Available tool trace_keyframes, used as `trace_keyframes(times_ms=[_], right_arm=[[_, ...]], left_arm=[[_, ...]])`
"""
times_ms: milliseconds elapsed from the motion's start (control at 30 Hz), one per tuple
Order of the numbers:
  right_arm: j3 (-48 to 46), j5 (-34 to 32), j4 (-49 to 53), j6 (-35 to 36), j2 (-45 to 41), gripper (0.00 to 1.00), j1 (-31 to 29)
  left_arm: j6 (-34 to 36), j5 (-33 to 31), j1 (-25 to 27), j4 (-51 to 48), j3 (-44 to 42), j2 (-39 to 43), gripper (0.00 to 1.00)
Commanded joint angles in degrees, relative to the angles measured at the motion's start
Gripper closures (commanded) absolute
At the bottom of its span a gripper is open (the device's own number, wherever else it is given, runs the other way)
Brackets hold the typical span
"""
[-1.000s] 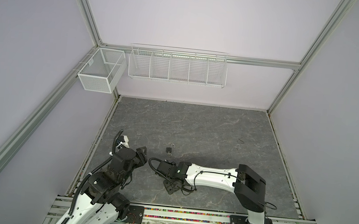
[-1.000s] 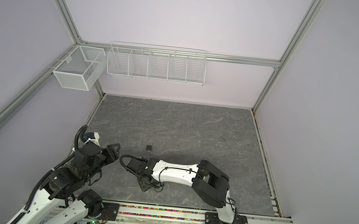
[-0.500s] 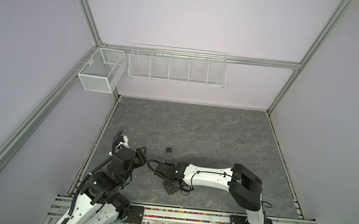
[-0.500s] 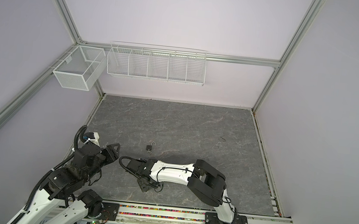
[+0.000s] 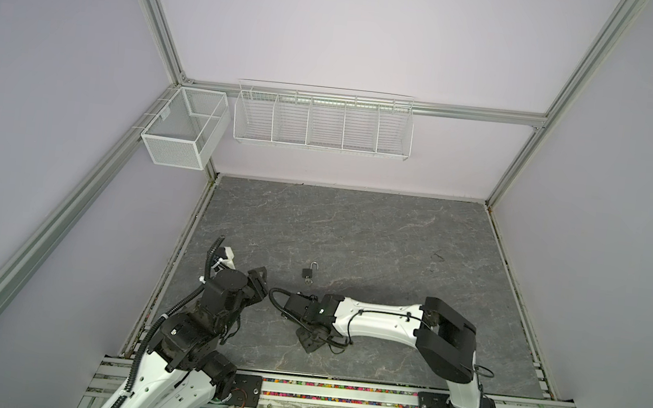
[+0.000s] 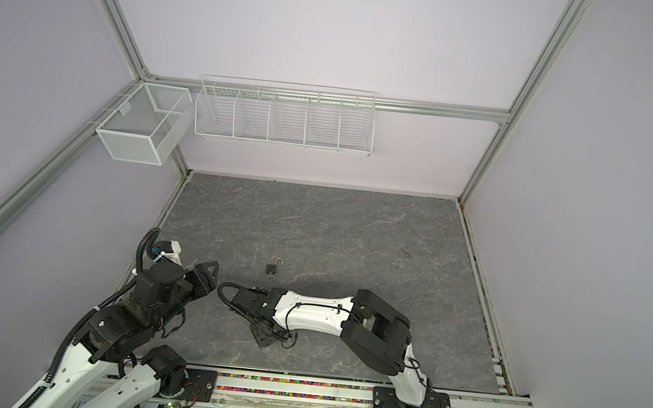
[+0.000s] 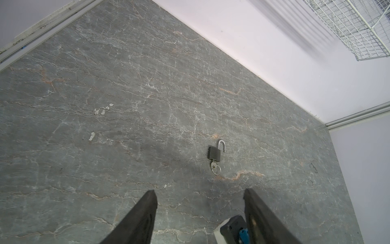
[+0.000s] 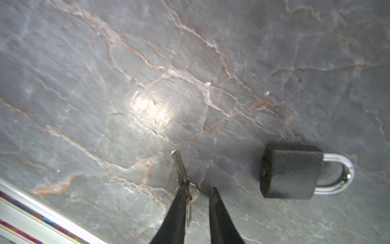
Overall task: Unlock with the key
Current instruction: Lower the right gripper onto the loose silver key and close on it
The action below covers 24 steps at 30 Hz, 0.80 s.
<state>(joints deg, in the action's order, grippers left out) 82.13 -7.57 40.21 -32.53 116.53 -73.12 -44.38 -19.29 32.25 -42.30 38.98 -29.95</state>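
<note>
Key [image 8: 179, 166], silver: sitting at the fingertips of the right gripper [image 8: 198, 189], down at the grey stone-patterned table [image 8: 126, 63] near the front rail [image 8: 31, 213]. The blade is pointing away from the gripper and the round head is lying between the two fingers [image 8: 177, 211]. The head is touching one finger and a slim gap is showing to the other, so the jaws are standing narrowly apart, not clamped.

Closed padlock [image 8: 291, 173], dark body, silver shackle seated at both ends: lying flat on the table near the key, apart from it, with its keyhole face turned toward the key's side. In both top views the right arm's wrist is hiding this pair.

Open padlock [image 7: 214, 153], shackle swung out, second key [image 7: 213, 165] with ring sitting in its keyhole: lying further back on the table, well apart from both grippers.

Left gripper [image 7: 200, 190]: hovering with fingers spread wide, holding nothing, the open padlock showing ahead of it.

Wire rack [image 5: 322, 129]: hanging on the back wall.

Mesh basket [image 5: 182, 134]: hanging at the left rail.
</note>
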Motion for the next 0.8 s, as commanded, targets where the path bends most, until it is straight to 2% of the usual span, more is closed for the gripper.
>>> trace_keyframes(times_ms=[0,433,767], right_arm=[[-0.9,1.1,-0.5,0.1,1.6,0.77,0.2],[-3.1,0.5,-2.4,-0.2,0.1,0.91,0.3],[-4.9,-0.5,-8.0,0.2,-2.6,0.93,1.7]], left_arm=[[-0.7,-0.7,-0.3,-0.4,-1.0,0.1,0.34],[-1.8,0.4,-0.3,-0.4,-0.6,0.4,0.34],[-3.3,2.2,-0.2,0.2,-0.2,1.4,0.35]])
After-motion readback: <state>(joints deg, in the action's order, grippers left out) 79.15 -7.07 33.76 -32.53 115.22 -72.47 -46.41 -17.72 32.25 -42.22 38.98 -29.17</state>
